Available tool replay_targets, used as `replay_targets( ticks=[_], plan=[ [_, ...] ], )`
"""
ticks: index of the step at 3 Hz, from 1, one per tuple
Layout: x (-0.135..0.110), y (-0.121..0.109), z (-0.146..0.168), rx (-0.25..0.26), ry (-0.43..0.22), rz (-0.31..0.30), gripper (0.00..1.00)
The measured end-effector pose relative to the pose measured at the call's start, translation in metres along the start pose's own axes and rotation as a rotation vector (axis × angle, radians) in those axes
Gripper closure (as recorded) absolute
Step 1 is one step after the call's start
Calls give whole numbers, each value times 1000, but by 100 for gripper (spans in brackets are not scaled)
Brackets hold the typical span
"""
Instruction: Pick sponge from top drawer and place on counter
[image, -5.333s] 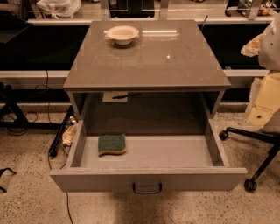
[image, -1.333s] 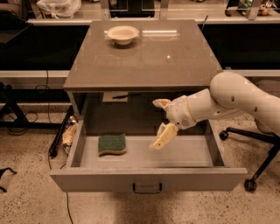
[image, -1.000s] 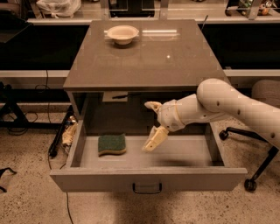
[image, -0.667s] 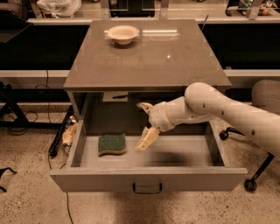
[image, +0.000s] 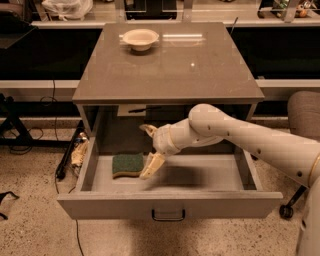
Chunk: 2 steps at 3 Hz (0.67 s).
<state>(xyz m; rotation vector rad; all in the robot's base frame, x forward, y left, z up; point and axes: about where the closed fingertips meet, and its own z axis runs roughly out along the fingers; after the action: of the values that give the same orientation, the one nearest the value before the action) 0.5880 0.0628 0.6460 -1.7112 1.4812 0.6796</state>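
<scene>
While my cream gripper (image: 145, 151) hangs wide open beside the green-topped yellow sponge (image: 127, 164) in the grey drawer (image: 170, 204), I'm reaching. Next: straddle, squeeze.

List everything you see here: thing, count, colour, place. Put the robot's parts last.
sponge: one, green over yellow, left part of the top drawer
top drawer: one, grey, open below the counter
counter: one, grey-brown, cabinet top
bowl: one, cream, back left of the counter
chair: one, grey, right edge
arm: one, cream, reaching in from the right
gripper: one, cream, fingers open, inside the drawer at the sponge's right edge
</scene>
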Motion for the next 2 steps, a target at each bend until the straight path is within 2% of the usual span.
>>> replay_targets(
  ticks=[2],
  plan=[
    [6, 13, 28, -42, 19, -35, 0]
  ],
)
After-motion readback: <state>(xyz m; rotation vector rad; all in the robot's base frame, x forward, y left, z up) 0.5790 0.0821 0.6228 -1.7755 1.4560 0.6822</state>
